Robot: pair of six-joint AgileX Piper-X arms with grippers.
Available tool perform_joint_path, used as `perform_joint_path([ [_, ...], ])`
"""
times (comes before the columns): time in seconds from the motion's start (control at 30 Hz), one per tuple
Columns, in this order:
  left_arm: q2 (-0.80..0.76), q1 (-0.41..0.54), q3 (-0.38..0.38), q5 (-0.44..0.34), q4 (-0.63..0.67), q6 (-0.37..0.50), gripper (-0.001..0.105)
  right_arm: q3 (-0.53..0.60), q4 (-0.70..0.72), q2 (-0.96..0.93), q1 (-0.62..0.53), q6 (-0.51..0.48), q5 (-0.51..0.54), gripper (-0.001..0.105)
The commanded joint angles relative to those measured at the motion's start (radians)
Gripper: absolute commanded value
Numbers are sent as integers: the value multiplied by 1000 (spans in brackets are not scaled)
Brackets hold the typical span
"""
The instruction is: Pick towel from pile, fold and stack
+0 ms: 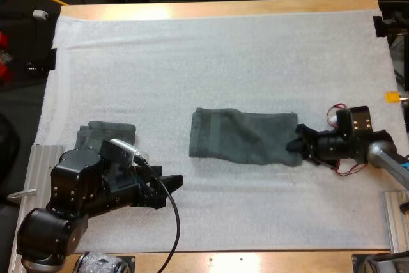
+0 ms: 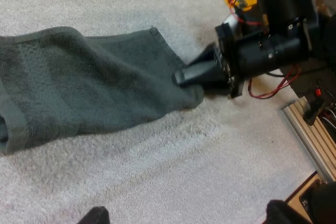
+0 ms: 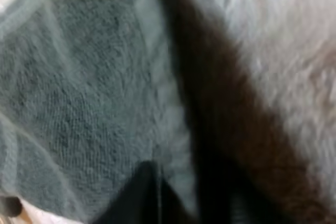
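We see the towel [image 1: 243,135] as dark grey-green terry cloth, matt and nubbly, with a flatter woven band beside its hemmed edge. The folded stack [image 1: 105,133] is the same soft, looped cloth. The white mat [image 1: 223,62] under them looks fuzzy and fibrous, matt, with a fine pebbled grain. The tabletop [image 1: 217,9] is pale wood, smooth, with a faint shine. The right pincer [image 1: 298,140] has black fingers that look like matt plastic, and its housing is dark with a mild sheen. The left pincer [image 1: 171,190] is likewise black, slightly glossy on its housing. The rails [image 1: 43,164] beside the mat are bare ribbed metal, silvery and dull.
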Motion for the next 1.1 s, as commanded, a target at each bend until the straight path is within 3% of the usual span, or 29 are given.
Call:
perform_joint_path([
  [0.0, 1, 1, -5, 13, -2, -10, 59, 5, 19, -1, 9, 0, -20, 0],
  [0.17, 1, 1, -5, 13, -2, -9, 59, 4, 64, -92, 45, -131, 18, 0],
  [0.33, 1, 1, -2, 13, -2, -1, 59, -51, 236, -189, 88, -234, 260, 0],
  [0.6, 1, 1, 5, 13, -2, -2, 59, -257, 676, -227, 102, -524, 750, 0],
  [0.67, 1, 1, 6, 13, -2, -2, 59, -293, 725, -227, 102, -552, 797, 0],
  [0.83, 1, 1, 6, 19, -2, -2, 59, -334, 749, -227, 124, -546, 751, 0],
  [1.07, 1, 1, 6, 37, -2, -2, 59, -334, 646, -226, 308, -413, 662, 0],
])
